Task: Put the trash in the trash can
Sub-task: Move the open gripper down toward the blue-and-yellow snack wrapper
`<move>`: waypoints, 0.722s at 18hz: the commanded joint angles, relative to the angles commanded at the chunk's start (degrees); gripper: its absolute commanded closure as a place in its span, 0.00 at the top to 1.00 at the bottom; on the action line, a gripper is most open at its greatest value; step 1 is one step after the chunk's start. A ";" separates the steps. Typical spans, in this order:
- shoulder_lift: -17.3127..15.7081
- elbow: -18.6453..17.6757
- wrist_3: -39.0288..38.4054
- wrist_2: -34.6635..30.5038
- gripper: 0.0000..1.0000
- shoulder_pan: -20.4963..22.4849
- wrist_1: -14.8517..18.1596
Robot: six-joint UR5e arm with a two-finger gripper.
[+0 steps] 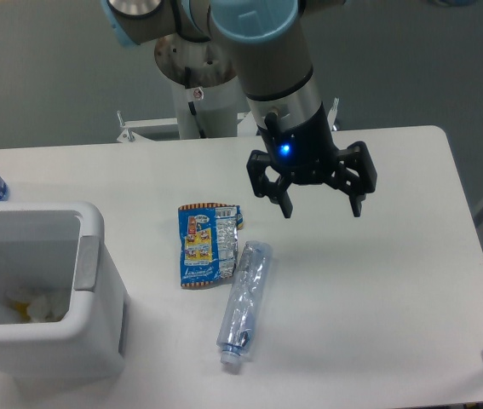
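Neither piece of trash is binned yet: the flat crinkled blue snack wrapper (206, 245) and the crushed clear plastic bottle (245, 300) lie touching on the white counter (377, 290), at three o'clock from the white rectangular plastic bin (96, 281). The black two-finger tool (323, 208) hovers at one o'clock of them, spread wide, holding nothing.

The gripper (323, 210) hangs fingers-down, jaws spread wide (blue light lit).
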State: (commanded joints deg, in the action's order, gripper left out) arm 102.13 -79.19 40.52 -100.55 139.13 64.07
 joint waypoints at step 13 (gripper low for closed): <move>0.70 -3.68 -10.69 5.17 1.00 0.44 -3.76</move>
State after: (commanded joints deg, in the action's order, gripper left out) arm 102.83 -82.87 29.83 -95.38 139.57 60.31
